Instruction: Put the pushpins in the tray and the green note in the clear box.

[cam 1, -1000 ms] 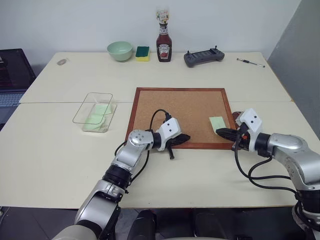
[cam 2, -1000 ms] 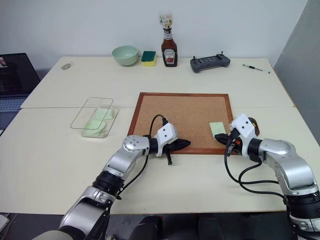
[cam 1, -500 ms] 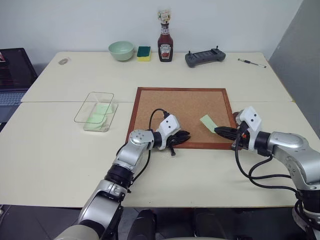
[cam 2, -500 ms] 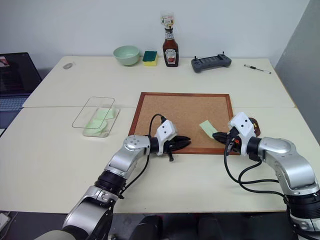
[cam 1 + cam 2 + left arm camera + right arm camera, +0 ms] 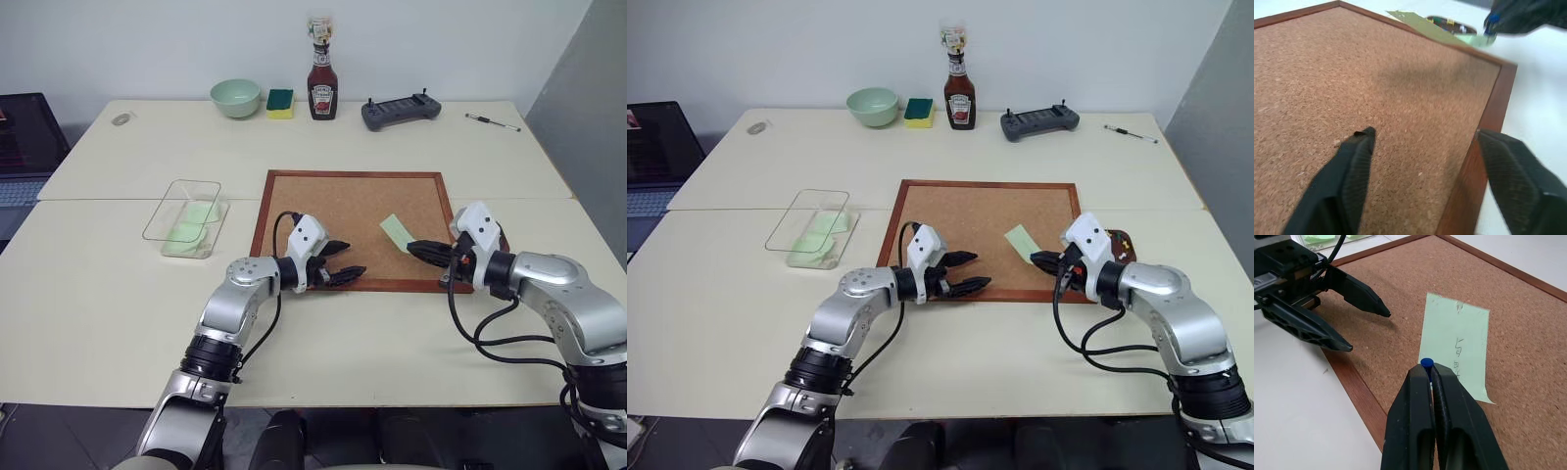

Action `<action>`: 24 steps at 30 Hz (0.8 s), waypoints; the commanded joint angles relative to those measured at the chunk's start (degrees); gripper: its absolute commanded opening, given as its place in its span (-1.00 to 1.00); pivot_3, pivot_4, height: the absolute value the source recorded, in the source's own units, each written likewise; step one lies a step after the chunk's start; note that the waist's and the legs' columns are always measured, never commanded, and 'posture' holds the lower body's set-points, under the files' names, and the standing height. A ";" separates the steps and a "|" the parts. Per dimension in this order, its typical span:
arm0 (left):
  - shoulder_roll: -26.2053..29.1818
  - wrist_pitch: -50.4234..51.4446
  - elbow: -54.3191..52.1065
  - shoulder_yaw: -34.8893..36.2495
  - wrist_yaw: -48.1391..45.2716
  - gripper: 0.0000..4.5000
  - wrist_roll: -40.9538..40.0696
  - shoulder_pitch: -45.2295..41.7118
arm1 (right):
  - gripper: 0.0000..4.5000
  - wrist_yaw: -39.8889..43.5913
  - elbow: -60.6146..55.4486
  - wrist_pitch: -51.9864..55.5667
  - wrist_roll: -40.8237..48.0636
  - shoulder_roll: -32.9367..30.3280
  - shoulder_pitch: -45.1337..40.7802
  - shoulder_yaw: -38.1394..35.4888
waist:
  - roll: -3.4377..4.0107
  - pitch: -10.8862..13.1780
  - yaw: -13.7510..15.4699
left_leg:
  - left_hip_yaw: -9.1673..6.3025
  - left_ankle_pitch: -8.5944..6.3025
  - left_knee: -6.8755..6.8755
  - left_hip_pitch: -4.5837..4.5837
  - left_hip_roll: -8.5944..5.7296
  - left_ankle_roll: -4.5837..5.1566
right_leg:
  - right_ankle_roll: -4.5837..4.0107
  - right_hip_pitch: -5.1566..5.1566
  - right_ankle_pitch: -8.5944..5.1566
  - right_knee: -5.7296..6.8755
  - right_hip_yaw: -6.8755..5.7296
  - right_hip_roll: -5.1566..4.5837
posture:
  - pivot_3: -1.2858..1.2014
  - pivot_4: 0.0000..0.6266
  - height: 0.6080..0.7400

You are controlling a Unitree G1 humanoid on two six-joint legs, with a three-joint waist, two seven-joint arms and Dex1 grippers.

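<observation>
Left hand [image 5: 341, 261] hovers over corkboard [image 5: 343, 201], facing green note [image 5: 395, 232].

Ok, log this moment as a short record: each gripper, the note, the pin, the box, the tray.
left gripper: open, empty, over the corkboard's near edge
right gripper: shut on a blue pushpin
green note: hangs tilted at the right gripper's tips, lifted off the cork
pushpin: pinched at the note's edge, apparently still through it
clear box: left of the corkboard, pale green slips already inside
tray: behind the right gripper, mostly hidden
</observation>
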 commanded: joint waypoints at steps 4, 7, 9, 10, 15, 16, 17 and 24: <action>-4.80 12.89 -7.67 4.53 4.92 0.99 -10.23 -0.46 | -1.00 -0.67 -0.77 -3.14 -1.28 0.85 -1.95 -0.37 | -0.02 0.01 -0.02 | 0.00 0.00 0.00 0.00 0.00 0.00 | 0.00 0.00 0.00 0.00 0.00 0.00 | 0.03 -0.52 1.00; -7.32 17.34 -7.87 6.25 7.32 0.99 -13.85 -1.80 | -1.00 -0.69 -0.97 -3.61 -1.68 1.06 -2.21 0.02 | -0.03 0.01 -0.02 | -0.01 0.00 0.00 0.00 0.01 0.00 | 0.00 0.00 0.00 0.00 -0.01 0.00 | 0.03 -0.52 1.00; -9.50 19.08 -5.86 7.78 9.43 0.99 -15.69 -3.60 | -1.00 -0.70 -1.15 -3.88 -1.93 1.26 -2.40 0.29 | -0.05 0.03 0.00 | 0.00 0.00 0.00 0.00 0.00 0.00 | 0.00 0.00 0.00 0.00 0.00 0.00 | 0.03 -0.52 1.00; -10.32 19.63 -4.93 8.53 10.45 0.99 -16.34 -4.36 | -1.00 -0.69 -1.19 -3.94 -2.04 1.37 -2.50 0.37 | -0.06 0.04 0.00 | 0.00 0.00 0.01 0.00 0.00 0.00 | 0.00 0.00 0.00 0.00 -0.01 0.00 | 0.03 -0.52 1.00; -14.41 20.80 2.70 14.08 15.78 0.99 -19.23 -9.75 | -1.00 -0.63 -1.78 -3.88 -2.22 1.62 -2.91 0.65 | -0.08 0.05 -0.04 | 0.02 0.00 0.06 0.00 -0.01 -0.01 | 0.01 0.01 0.00 0.00 0.00 0.00 | 0.03 -0.52 1.00; -14.56 21.20 3.45 14.33 15.97 0.99 -19.61 -10.23 | -1.00 -0.60 -1.78 -3.85 -2.29 1.66 -2.98 0.65 | -0.08 0.05 -0.08 | 0.02 0.00 0.05 0.00 -0.01 -0.01 | 0.00 0.01 0.00 0.00 0.00 0.00 | 0.03 -0.52 1.00; -14.76 21.71 4.22 14.61 16.14 0.99 -20.05 -10.68 | -1.00 -0.57 -1.86 -3.82 -2.34 1.70 -3.04 0.66 | -0.08 0.05 -0.08 | 0.02 0.00 0.04 0.00 0.00 -0.01 | 0.00 0.00 0.00 0.00 0.00 0.00 | 0.03 -0.52 1.00; -16.07 25.62 6.66 15.46 17.07 0.99 -23.09 -12.20 | -1.00 -0.55 -2.26 -3.80 -2.56 1.98 -3.58 0.66 | -0.09 0.05 0.03 | 0.01 0.01 0.03 -0.03 -0.02 -0.02 | 0.00 -0.01 0.00 -0.03 0.00 -0.01 | 0.03 -0.52 1.00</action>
